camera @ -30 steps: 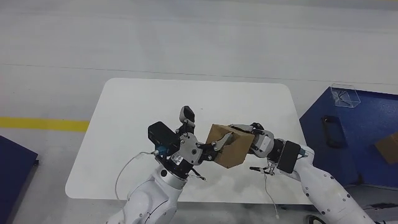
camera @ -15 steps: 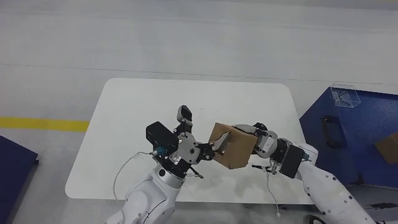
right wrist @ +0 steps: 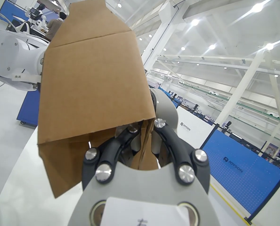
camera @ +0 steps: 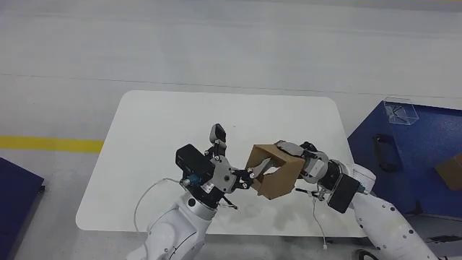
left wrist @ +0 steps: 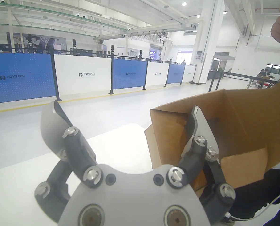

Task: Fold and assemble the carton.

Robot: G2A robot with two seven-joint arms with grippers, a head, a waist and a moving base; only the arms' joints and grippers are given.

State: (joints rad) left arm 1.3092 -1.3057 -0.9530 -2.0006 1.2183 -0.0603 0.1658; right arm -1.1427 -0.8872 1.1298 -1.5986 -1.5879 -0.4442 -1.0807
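The carton (camera: 278,173) was already opened into a box shape, but its end flaps were not yet folded shut. It was held above the desk (camera: 180,123) near the front edge, one wall clamped between the right fingers (right wrist: 164,109). The left fingers (left wrist: 51,123) stood wide apart, one tip at its open end.

The carton (camera: 278,177) hangs over the near right part of the table (camera: 216,115). It is hemmed in on its left by the left gripper (camera: 239,152), spread wide with one finger inside the open end, and on its right by the right gripper (right wrist: 143,130), pinching a wall. Far and left of them the tabletop lies open. A blue cart (camera: 404,152) stands just beyond the table's right edge.
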